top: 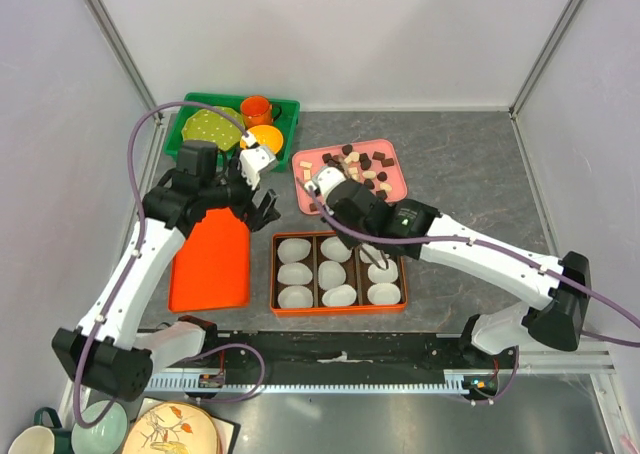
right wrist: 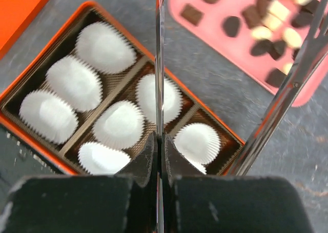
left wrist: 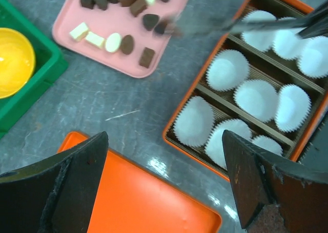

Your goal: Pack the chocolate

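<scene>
right gripper (right wrist: 160, 153) clamped tight on one blade of metal tongs (right wrist: 160, 63), second blade splayed off to its right, so the blades stand apart. directly under that hand: orange box (top: 273, 274) with white paper cups (right wrist: 105, 47) in its compartments. chocolate (right wrist: 233, 25) ahead and to the right of it, past the box's far rim. scattered on pink tray (left wrist: 69, 17): dark, reddish-brown and cream pieces. in the left wrist view, tong tips at the tray's near edge, right by the pieces. too blurred there to tell whether touching.

left gripper (left wrist: 165, 138) spread wide, holding nothing. under and just behind its fingers: orange lid (left wrist: 138, 202), flat on grey table (left wrist: 118, 104). box just off to its right, apart from the lid. pink tray with the chocolate ahead, to the right. green bin (left wrist: 31, 84) with yellow bowl (left wrist: 13, 61) off to the left. in the top view, left hand above the lid's far end.
</scene>
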You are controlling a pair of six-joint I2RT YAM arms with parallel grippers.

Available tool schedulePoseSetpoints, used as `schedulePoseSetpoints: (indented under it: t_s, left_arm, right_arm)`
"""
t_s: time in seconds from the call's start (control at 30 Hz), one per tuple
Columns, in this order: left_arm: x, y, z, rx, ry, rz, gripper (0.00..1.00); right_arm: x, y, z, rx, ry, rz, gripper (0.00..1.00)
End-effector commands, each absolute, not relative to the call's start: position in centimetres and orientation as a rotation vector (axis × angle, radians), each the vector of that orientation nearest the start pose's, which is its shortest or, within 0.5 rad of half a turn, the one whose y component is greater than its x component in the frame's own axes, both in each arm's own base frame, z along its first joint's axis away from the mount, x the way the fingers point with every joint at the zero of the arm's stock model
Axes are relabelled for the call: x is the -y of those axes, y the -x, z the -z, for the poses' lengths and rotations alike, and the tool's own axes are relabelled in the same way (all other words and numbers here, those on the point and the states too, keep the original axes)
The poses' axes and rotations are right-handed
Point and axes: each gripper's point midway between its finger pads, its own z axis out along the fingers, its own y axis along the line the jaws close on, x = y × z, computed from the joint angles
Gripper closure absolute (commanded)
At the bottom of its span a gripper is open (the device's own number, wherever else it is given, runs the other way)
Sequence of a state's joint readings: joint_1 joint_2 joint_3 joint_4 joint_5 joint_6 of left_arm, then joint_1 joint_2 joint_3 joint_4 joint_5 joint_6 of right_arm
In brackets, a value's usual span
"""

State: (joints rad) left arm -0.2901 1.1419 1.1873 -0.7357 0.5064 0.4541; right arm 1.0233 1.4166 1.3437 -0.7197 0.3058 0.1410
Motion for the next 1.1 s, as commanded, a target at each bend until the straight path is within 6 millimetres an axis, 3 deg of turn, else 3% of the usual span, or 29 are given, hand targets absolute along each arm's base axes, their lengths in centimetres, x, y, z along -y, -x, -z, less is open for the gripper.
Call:
schedulePoseSetpoints:
  t_s: [0.0, 0.13, 0.37, 0.57, 0.7, 0.97, 1.07]
  left_arm:
    - [16.2, -24.1, -25.4, -1.816, -1.187, 0.561, 0.01]
    - [15.7, -21.9, -25.9, -1.798, -1.216, 0.566, 0.01]
    - [14.9, -18.9, -28.0, -1.575, -1.319, 0.462, 0.01]
    - [16.3, -16.1, -27.3, -1.468, -1.429, 0.600, 0.01]
    - [16.7, -15.2, -26.6, -1.469, -1.487, 0.667, 0.05]
    - [16.1, -15.3, -24.5, -1.424, -1.609, 0.599, 0.11]
    - [16.0, -15.1, -24.2, -1.401, -1.643, 0.593, 0.17]
  right_arm:
    - [-31.8, -21.9, -23.4, -2.040, 1.044, -0.259, 1.00]
    - [-33.5, -20.5, -23.2, -2.025, 1.115, -0.346, 1.00]
    - [-35.4, -17.4, -22.2, -1.999, 1.235, -0.397, 1.00]
    - [-36.6, -15.4, -22.1, -1.980, 1.306, -0.436, 1.00]
    - [-36.6, -14.9, -22.2, -1.957, 1.351, -0.423, 1.00]
    - [-36.2, -13.7, -22.3, -1.944, 1.387, -0.483, 1.00]
    - [-36.1, -13.1, -22.1, -1.946, 1.403, -0.517, 1.00]
